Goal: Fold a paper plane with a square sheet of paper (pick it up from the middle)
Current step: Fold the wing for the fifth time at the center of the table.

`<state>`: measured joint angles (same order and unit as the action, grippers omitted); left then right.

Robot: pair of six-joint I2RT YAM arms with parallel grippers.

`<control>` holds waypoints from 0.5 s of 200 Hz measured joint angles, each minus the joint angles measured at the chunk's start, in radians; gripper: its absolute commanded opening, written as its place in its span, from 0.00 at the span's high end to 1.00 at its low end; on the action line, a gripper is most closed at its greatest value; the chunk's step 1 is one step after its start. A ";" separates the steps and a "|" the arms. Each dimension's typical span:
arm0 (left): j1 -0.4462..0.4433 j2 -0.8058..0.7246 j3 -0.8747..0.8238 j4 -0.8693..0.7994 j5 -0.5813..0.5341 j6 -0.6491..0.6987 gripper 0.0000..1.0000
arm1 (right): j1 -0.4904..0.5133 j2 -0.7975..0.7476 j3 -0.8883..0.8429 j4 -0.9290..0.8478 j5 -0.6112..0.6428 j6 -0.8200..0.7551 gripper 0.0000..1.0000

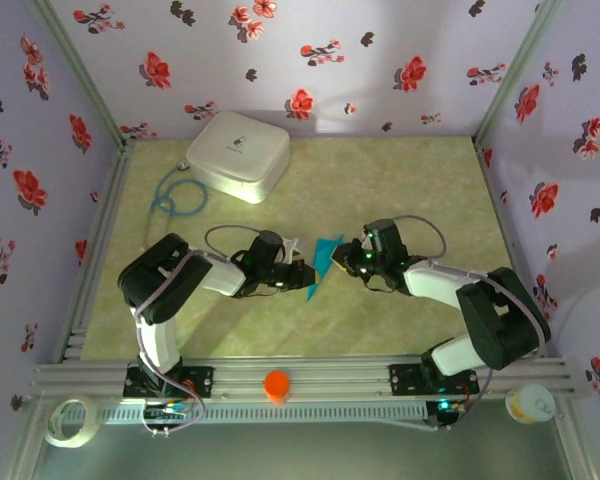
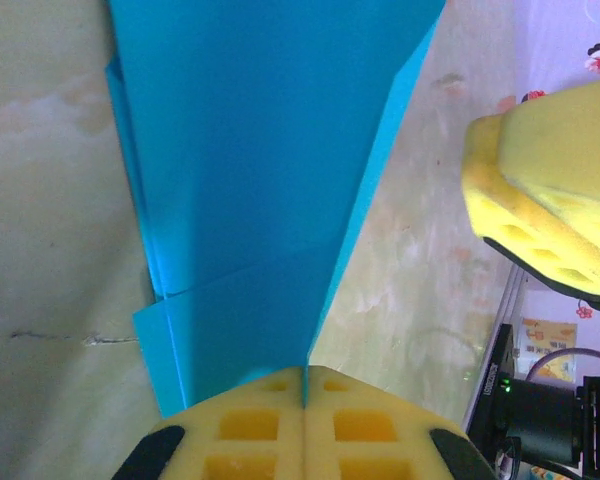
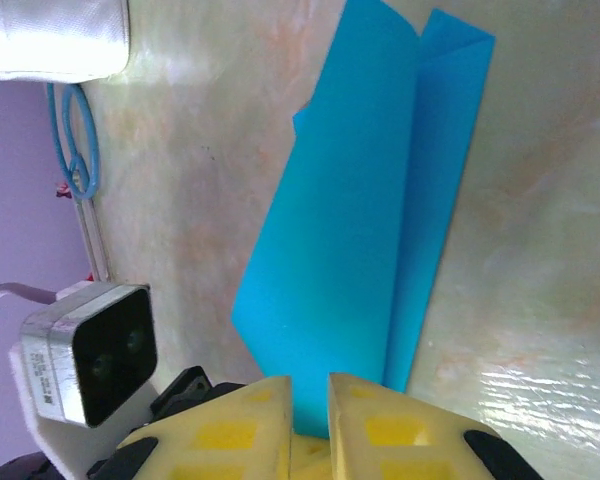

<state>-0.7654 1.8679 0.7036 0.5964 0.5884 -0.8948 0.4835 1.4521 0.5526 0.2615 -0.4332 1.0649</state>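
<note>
One left end effector point(image 2: 305, 378): yellow pads pressed together, pinching one end of the blue paper point(image 2: 260, 150). One right end effector point(image 3: 310, 390): pads a narrow gap apart with the paper's edge in the gap; whether they clamp it cannot be told. Blue paper: folded in lengthwise layers, spanning between both over the middle of the tabletop point(image 1: 400, 190). One white rounded box point(image 1: 238, 153): far left, blue cable point(image 1: 175, 198) coiled beside it.
</note>
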 measured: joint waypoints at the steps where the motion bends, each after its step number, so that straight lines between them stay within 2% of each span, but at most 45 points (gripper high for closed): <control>1: 0.000 0.000 0.000 0.000 0.000 -0.002 1.00 | 0.000 0.002 0.000 0.003 -0.002 0.000 0.84; 100: 0.017 0.067 -0.026 0.153 0.038 -0.134 1.00 | 0.001 0.064 0.014 0.060 -0.046 0.000 0.86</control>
<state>-0.7486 1.9347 0.6773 0.7490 0.6266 -1.0290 0.4847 1.5166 0.5663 0.3218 -0.4793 1.0645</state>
